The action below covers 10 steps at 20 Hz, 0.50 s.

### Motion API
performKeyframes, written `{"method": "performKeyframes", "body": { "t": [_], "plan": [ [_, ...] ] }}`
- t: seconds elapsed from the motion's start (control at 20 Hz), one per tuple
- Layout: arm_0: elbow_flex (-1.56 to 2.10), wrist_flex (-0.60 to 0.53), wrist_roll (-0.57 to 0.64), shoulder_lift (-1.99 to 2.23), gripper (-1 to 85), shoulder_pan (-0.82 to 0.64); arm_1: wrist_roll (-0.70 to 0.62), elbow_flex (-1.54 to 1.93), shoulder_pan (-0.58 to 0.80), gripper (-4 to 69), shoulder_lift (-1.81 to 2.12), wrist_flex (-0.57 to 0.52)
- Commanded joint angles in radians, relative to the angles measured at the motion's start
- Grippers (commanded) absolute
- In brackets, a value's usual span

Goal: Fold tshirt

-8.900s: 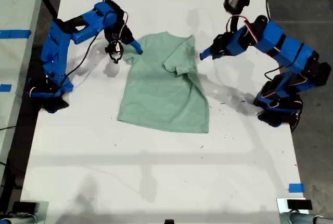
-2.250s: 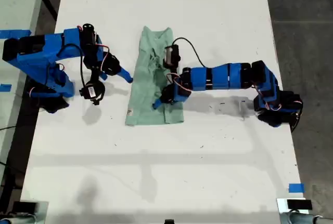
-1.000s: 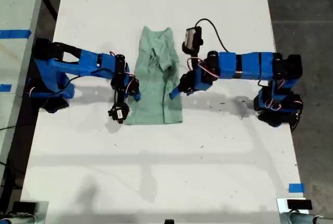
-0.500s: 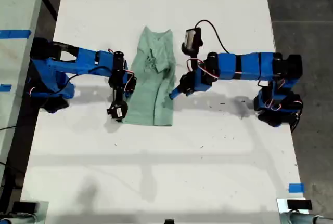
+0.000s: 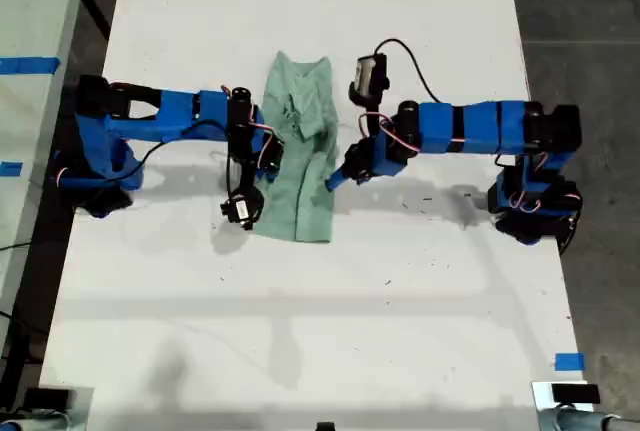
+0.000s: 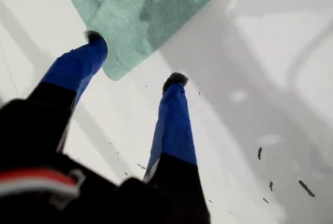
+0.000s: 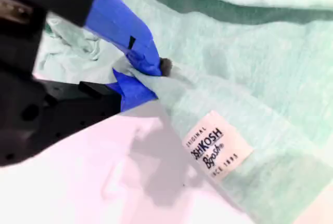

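- The tshirt (image 5: 300, 156) lies on the white table (image 5: 300, 331) as a narrow folded strip, its length running from the far end of the table toward the near end in the exterior view. Its upper end is rumpled; its lower end is flatter and squared.
- My first gripper (image 5: 335, 179) sits at the tshirt's edge on the exterior view's right, near the strip's lower half. Its arm reaches in from the base well apart from the tshirt on that same side.
- In the first wrist view, my first gripper (image 6: 135, 60) has its two blue fingers spread apart with nothing clamped between them. One fingertip (image 6: 93, 38) touches the hem of the tshirt (image 6: 140, 11); the other fingertip stands on bare table just beside the cloth.
- My second gripper (image 5: 268, 151) lies over the tshirt's edge on the exterior view's left, about midway along the strip.
- In the second wrist view, my second gripper (image 7: 153, 70) is closed, pinching a raised fold of the tshirt (image 7: 250, 68) between its blue fingers.
- A white sewn label (image 7: 218, 146) with dark printed lettering lies on the cloth near that pinched fold, beside the tshirt's edge where it meets the table.
- A strip of blue tape (image 5: 568, 361) lies on the table well apart from the tshirt.
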Motion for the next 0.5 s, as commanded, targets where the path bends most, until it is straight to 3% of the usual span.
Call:
{"method": "performKeyframes", "body": {
  "t": [0.0,0.15,0.3,0.45],
  "plan": [
    [-0.222,0.015,0.018,-0.153,0.0,0.005,-0.005,0.002,0.0,22.3,0.112,-0.009],
    [-0.371,0.041,0.011,-0.341,3.1,-0.011,0.003,0.032,0.0,22.3,0.144,-0.009],
    [-0.382,0.058,-0.021,-0.39,26.6,-0.023,0.009,0.057,-0.002,22.2,0.167,-0.009],
    [-0.382,0.144,-0.044,-0.354,29.1,-0.021,0.009,0.071,-0.002,22.2,0.179,-0.012]
  ]
}}
